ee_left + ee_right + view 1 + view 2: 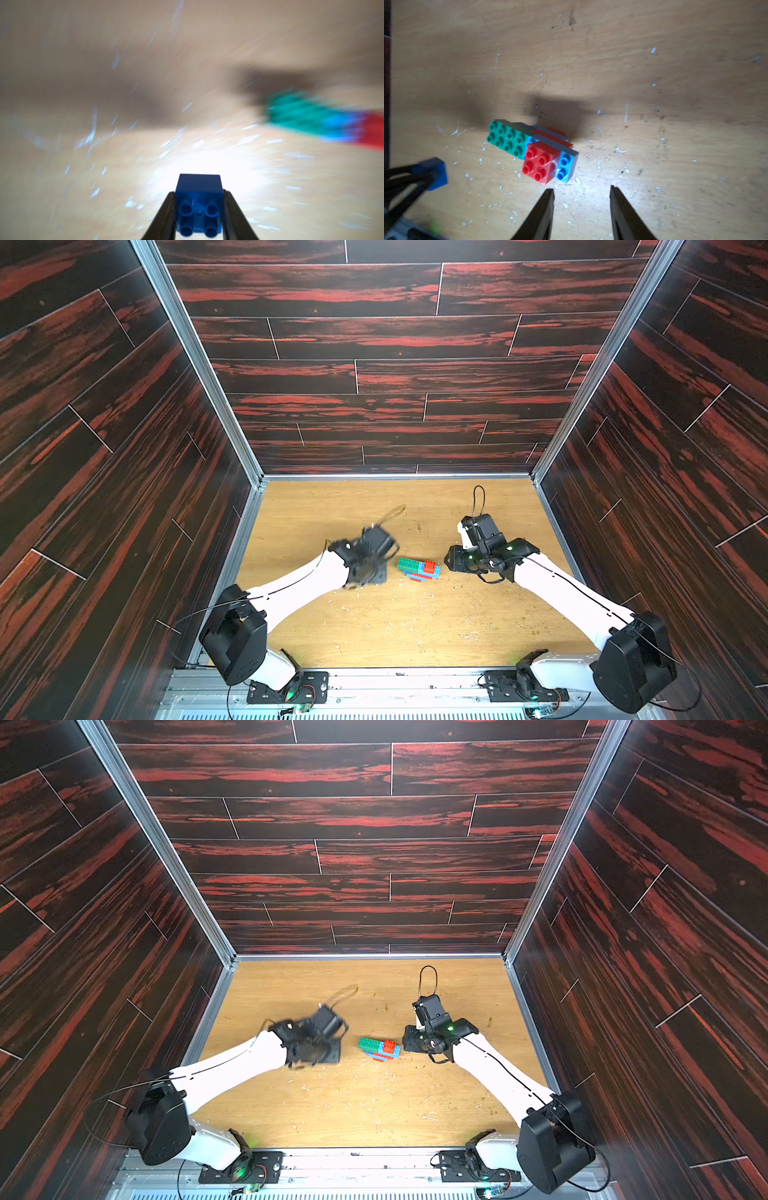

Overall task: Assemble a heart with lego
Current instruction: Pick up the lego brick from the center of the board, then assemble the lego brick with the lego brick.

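While my left end effector point(199, 194) clamps a dark-blue brick point(199, 185), the heart point(419, 569) lies on the bench point(415, 630) between both arms, green end leftward; my right end effector point(581, 190), jaws apart, empty, sits nearer.

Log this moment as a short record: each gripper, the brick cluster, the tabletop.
left gripper: shut on a dark-blue square brick, studs toward the wrist camera; blurred in both top views
right gripper: open, empty, just short of the cluster
heart: lying on the table between the two grippers, held by neither
bricks seen in it: green oblong brick, red square brick, light-blue brick; more red behind, partly hidden
table: wooden, strewn with pale flecks
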You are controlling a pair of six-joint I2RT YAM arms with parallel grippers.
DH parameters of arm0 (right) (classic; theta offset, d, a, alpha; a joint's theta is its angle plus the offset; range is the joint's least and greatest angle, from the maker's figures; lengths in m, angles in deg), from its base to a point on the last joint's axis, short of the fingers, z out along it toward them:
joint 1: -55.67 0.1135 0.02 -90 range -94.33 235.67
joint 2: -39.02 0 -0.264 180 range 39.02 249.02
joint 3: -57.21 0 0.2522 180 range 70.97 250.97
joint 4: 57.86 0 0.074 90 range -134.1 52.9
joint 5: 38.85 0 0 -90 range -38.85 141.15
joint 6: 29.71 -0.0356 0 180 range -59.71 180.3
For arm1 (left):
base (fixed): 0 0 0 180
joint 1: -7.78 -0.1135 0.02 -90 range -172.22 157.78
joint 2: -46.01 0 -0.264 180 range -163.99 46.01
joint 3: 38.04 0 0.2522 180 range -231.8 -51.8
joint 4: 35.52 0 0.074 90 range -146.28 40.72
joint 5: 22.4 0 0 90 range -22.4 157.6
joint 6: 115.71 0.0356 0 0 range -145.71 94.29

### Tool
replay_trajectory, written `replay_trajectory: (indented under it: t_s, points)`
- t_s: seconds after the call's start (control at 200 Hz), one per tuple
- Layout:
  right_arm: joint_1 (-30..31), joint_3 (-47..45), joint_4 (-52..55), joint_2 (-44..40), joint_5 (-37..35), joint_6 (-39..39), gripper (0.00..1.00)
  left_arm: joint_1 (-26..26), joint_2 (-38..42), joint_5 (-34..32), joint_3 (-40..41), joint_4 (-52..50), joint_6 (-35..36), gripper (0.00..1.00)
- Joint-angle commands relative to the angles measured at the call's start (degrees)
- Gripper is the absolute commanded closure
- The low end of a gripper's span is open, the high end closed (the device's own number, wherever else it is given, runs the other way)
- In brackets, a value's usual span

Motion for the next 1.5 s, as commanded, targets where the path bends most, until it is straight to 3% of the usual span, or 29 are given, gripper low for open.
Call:
replay_trajectory:
  t_s: [0.0, 0.15, 0.225, 0.666, 1.127, 1.493]
  points:
    - [-0.1, -0.5, -2.8, 0.9, 4.8, -0.8, 0.52, 0.1, -3.9, 7.1, -5.9, -2.0, 6.1, 0.84]
    - [-0.1, -0.5, -3.0, 3.6, 5.9, -1.4, 0.50, 0.9, -10.8, 11.4, -11.9, -4.2, 7.3, 0.85]
    - [-0.1, -0.1, -1.8, 4.7, 3.1, -1.3, 0.49, 1.8, -13.2, 10.2, -13.7, -4.0, 7.5, 0.85]
    - [-0.1, -0.4, -4.3, 8.1, 4.3, -1.7, 0.46, 2.5, -22.5, 5.1, -23.1, -8.6, 12.0, 0.86]
    - [-0.1, 0.1, -4.6, 7.9, 5.1, -0.9, 0.47, 2.4, -23.7, 1.4, -23.5, -10.1, 14.7, 0.87]
    - [-0.1, 1.1, -5.0, 7.3, 6.7, -0.2, 0.47, 2.5, -25.6, 3.2, -26.6, -8.5, 14.1, 0.87]
